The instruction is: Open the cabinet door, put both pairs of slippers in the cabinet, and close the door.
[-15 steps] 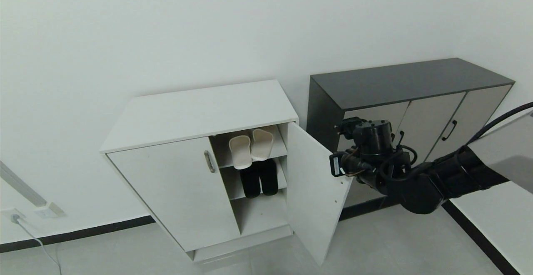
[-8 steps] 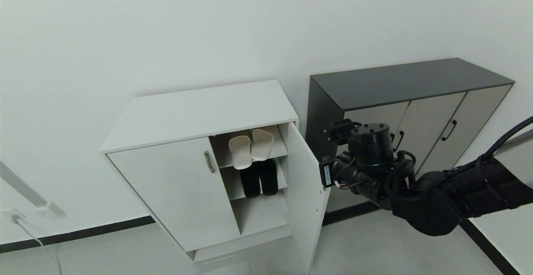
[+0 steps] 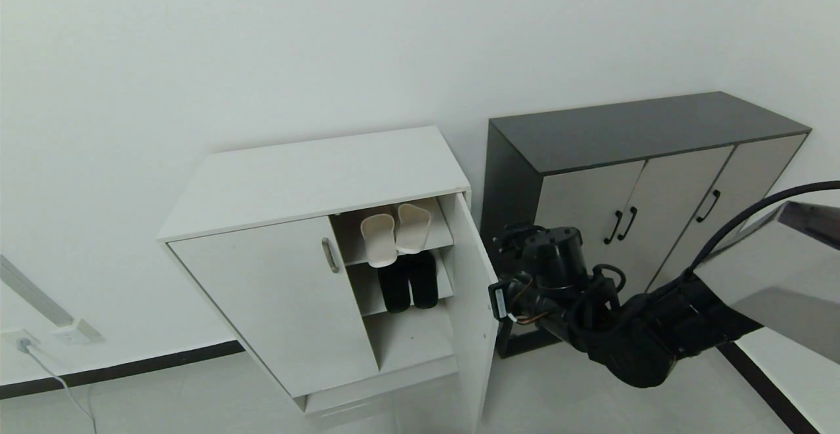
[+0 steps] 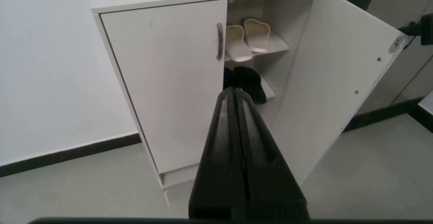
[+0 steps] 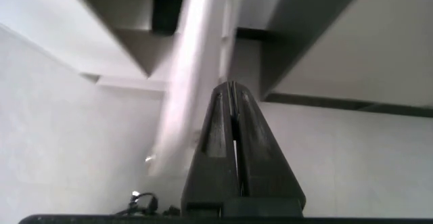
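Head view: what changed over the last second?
The right hand moved left behind the open door, which swung from wide open toward shut and is now nearly edge-on. The beige slippers, black slippers and left door stayed put.

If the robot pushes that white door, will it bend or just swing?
The door looks like a flat, thick board, so it probably stays stiff. It hangs from one side of the cabinet, so a push would likely swing it shut rather than slide it. Its smooth face could be slippery to push on.
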Controlling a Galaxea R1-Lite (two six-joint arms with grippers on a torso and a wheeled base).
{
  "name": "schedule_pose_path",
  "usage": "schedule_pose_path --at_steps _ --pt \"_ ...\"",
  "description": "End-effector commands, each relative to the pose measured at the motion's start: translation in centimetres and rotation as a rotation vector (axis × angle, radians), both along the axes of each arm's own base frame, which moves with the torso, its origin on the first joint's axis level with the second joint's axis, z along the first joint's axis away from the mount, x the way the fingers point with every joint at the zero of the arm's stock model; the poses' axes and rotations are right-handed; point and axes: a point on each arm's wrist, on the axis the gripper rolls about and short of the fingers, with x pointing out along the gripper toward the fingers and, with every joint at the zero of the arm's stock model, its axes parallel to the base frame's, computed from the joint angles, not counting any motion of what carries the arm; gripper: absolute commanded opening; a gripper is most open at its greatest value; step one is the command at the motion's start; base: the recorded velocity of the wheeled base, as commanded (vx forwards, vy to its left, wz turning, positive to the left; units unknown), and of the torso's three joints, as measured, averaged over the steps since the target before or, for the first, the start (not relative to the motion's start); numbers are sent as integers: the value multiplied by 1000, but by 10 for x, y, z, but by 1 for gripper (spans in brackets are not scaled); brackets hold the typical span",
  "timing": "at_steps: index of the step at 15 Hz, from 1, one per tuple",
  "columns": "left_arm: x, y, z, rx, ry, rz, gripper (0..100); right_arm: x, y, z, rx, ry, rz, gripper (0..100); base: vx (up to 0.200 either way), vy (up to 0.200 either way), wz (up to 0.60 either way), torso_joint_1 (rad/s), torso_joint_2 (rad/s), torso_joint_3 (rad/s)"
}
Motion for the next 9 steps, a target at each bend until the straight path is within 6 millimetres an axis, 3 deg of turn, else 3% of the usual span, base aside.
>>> schedule_pose_path --at_steps 1,5,9 --pt "0 0 0 0 0 0 0 -9 14 -5 18 13 58 0 0 0 0 0 0 0" --pt "0 0 0 0 0 0 0 -35 32 22 115 -10 182 0 0 0 0 0 0 0" --pt "0 0 0 0 0 0 0 -40 24 23 112 -44 243 0 0 0 0 0 0 0"
